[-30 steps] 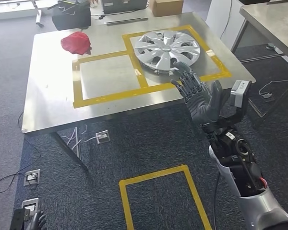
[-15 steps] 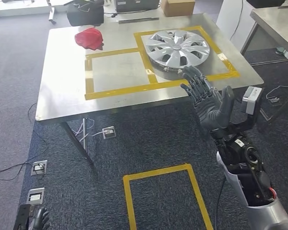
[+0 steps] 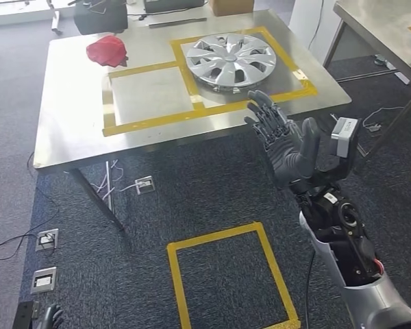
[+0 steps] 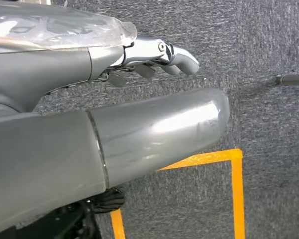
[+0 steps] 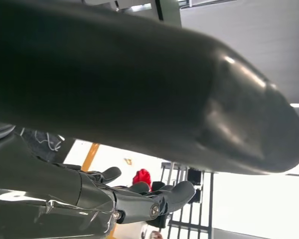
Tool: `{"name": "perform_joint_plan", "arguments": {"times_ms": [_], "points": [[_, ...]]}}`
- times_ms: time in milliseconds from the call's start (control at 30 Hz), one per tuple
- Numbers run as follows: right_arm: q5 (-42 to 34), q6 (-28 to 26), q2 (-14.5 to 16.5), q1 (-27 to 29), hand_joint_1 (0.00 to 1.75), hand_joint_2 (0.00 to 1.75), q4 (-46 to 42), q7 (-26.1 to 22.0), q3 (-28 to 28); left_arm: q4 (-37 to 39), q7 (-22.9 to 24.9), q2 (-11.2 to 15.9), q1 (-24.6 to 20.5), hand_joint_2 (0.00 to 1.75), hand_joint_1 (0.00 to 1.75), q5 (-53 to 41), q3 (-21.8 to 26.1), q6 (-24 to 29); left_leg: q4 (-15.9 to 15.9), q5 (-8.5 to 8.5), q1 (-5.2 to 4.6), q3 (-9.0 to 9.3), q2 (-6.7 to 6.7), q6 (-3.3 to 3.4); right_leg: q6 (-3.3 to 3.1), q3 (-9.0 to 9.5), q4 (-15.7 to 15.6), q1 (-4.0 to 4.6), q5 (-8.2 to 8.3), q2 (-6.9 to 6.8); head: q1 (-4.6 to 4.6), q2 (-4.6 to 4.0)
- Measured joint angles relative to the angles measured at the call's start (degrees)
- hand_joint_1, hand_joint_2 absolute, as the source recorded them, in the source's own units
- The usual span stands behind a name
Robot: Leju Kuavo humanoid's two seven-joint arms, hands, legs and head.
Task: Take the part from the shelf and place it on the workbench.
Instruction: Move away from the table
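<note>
A silver wheel cover lies flat on the steel workbench, inside the right-hand yellow-taped square. My right hand is raised in front of the bench's near edge, palm toward me, fingers spread, holding nothing, a short way this side of the cover. Its thumb and fingers also appear in the right wrist view, empty. My left hand hangs low at the bottom left of the head view. In the left wrist view its thumb and fingers lie extended over the carpet with nothing in them.
A red cloth lies on the bench's far left. A second taped square sits left of the cover. A yellow tape square marks the carpet before me. Cables and floor sockets lie under the bench. Another steel table stands at right.
The whole view has shifted left and back as the camera moved. My right hand stays raised and empty near the bench edge; the wheel cover stays on the bench.
</note>
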Motion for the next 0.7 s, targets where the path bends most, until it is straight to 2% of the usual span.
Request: {"name": "perform_joint_plan", "arguments": {"times_ms": [33, 100, 133, 167, 200, 267, 300, 333, 367, 400, 467, 500, 533, 600, 633, 667, 700], "points": [[0.0, 0.08, 0.0, -0.17, 0.0, 0.0, 0.07, -0.11, 0.02, 0.0, 0.04, 0.02, -0.05, 0.0, 0.0, 0.05, 0.0, 0.08, -1.02, 0.24, -0.1, 0.38, -0.03, 0.32, 0.29, -0.2, 0.09, 0.06, 0.23, -0.03, 0.07, 0.0], [0.0, 0.17, 0.0, -0.34, 0.0, 0.0, 0.26, -0.27, 0.05, 0.0, 0.11, -0.01, 0.0, 0.0, 0.0, 0.17, 0.0, 0.21, -1.07, 0.8, -0.12, 0.01, -0.06, 0.99, 0.94, -0.48, 0.14, 0.07, 0.59, -0.03, 0.27, 0.0], [0.0, 0.25, 0.0, -0.4, 0.0, 0.0, 0.38, -0.37, 0.05, 0.0, 0.14, -0.03, -0.02, 0.0, 0.0, 0.22, 0.0, 0.25, -1.15, 1.16, -0.04, -0.18, -0.03, 1.32, 1.29, -0.7, 0.5, 0.0, 0.19, 0.01, 0.27, 0.0], [0.03, 0.37, 0.0, -0.49, 0.0, 0.0, 0.53, -0.48, 0.04, 0.0, 0.14, -0.05, -0.07, 0.0, 0.0, 0.27, 0.0, 0.26, -1.28, 1.54, 0.07, -0.43, 0.02, 1.67, 1.62, -1.18, 1.68, -0.05, -0.97, 0.05, 0.4, 0.0], [0.05, 0.51, 0.0, -0.6, 0.0, 0.0, 0.72, -0.61, 0.04, 0.0, 0.14, -0.09, -0.13, 0.0, 0.0, 0.31, 0.0, 0.27, -1.39, 1.94, 0.19, -0.74, 0.08, 1.95, 1.94, -2.06, 4.11, -0.16, -2.99, 0.09, 0.66, 0.0], [0.11, 0.83, 0.0, -0.73, 0.0, 0.0, 1.26, -0.86, 0.09, 0.0, 0.14, -0.14, -0.17, 0.0, 0.0, 0.33, 0.0, 0.27, -1.34, 2.57, 0.2, -1.52, 0.11, 2.21, 2.48, -4.48, 11.8, -0.38, -7.94, 0.09, 1.28, 0.0], [0.13, 0.94, 0.0, -0.75, 0.0, 0.0, 1.59, -1.03, 0.12, 0.0, 0.14, -0.16, -0.15, 0.0, 0.0, 0.33, 0.0, 0.25, -1.3, 2.87, 0.19, -1.95, 0.12, 2.21, 2.66, -5.33, 15.16, -0.48, -9.59, 0.09, 1.5, 0.0], [0.14, 1.03, 0.0, -0.76, 0.0, 0.0, 1.91, -1.17, 0.16, 0.0, 0.14, -0.17, -0.12, 0.0, 0.0, 0.34, 0.0, 0.23, -1.23, 3.16, 0.2, -2.37, 0.11, 2.16, 2.77, -5.33, 16.71, -0.55, -10.11, 0.08, 1.66, 0.0], [0.15, 1.09, 0.0, -0.8, 0.0, 0.0, 2.18, -1.31, 0.19, 0.0, 0.14, -0.17, -0.1, 0.0, 0.0, 0.34, 0.0, 0.19, -1.16, 3.42, 0.21, -2.74, 0.09, 2.08, 2.78, -4.18, 15.87, -0.61, -9.49, 0.07, 1.86, 0.0], [0.16, 1.12, 0.0, -0.9, 0.0, 0.0, 2.38, -1.4, 0.2, 0.0, 0.14, -0.17, -0.08, 0.0, 0.0, 0.34, 0.0, 0.15, -1.09, 3.64, 0.22, -3.05, 0.06, 1.94, 2.71, -1.94, 12.78, -0.65, -8.03, 0.07, 2.12, 0.0], [0.24, 1.14, 0.01, -1.3, 0.0, 0.0, 2.65, -1.51, 0.22, 0.0, 0.14, -0.17, -0.09, 0.0, 0.0, 0.33, 0.0, 0.08, -0.91, 4.06, 0.15, -3.53, 0.01, 1.46, 2.37, 3.09, 4.37, -0.58, -5.48, 0.13, 2.63, 0.0], [0.29, 1.14, 0.01, -1.49, 0.0, 0.0, 2.76, -1.55, 0.22, 0.0, 0.14, -0.16, -0.11, 0.0, 0.0, 0.32, 0.0, 0.07, -0.83, 4.32, 0.07, -3.78, -0.01, 1.15, 2.16, 4.56, 1.54, -0.46, -4.84, 0.17, 2.77, 0.0], [0.34, 1.13, 0.02, -1.59, 0.0, 0.0, 2.86, -1.59, 0.23, 0.0, 0.14, -0.15, -0.12, 0.0, 0.0, 0.32, 0.0, 0.07, -0.78, 4.6, 0.02, -4.01, 0.0, 0.81, 1.93, 5.08, 0.19, -0.31, -4.71, 0.21, 2.79, 0.0], [0.37, 1.1, 0.03, -1.58, 0.0, 0.0, 3.04, -1.63, 0.25, 0.0, 0.16, -0.11, -0.09, 0.0, 0.0, 0.3, 0.0, 0.07, -0.82, 5.18, -0.02, -4.38, 0.02, 0.14, 1.27, 4.68, -0.03, -0.19, -4.27, 0.2, 2.6, 0.0], [0.39, 1.08, 0.04, -1.61, 0.0, 0.0, 3.1, -1.63, 0.26, 0.0, 0.18, -0.1, -0.07, 0.0, 0.0, 0.28, 0.0, 0.07, -0.56, 4.91, 0.05, -4.64, 0.01, -0.16, 0.81, 4.45, -0.17, -0.26, -3.87, 0.12, 2.46, 0.0], [0.42, 1.08, 0.05, -1.67, 0.0, 0.0, 3.13, -1.63, 0.27, 0.0, 0.22, -0.08, -0.08, 0.0, 0.0, 0.28, 0.0, 0.07, 0.59, 3.83, 0.1, -5.23, 0.0, -0.41, 0.29, 4.15, -0.34, -0.36, -3.42, 0.02, 2.24, 0.0], [0.44, 1.08, 0.07, -1.7, 0.0, 0.0, 3.13, -1.63, 0.28, 0.0, 0.28, -0.04, -0.09, 0.0, 0.0, 0.28, 0.0, 0.07, 2.94, 1.95, 0.14, -6.27, -0.01, -0.62, -0.19, 3.75, -0.51, -0.47, -2.94, -0.1, 1.91, 0.0]]}}
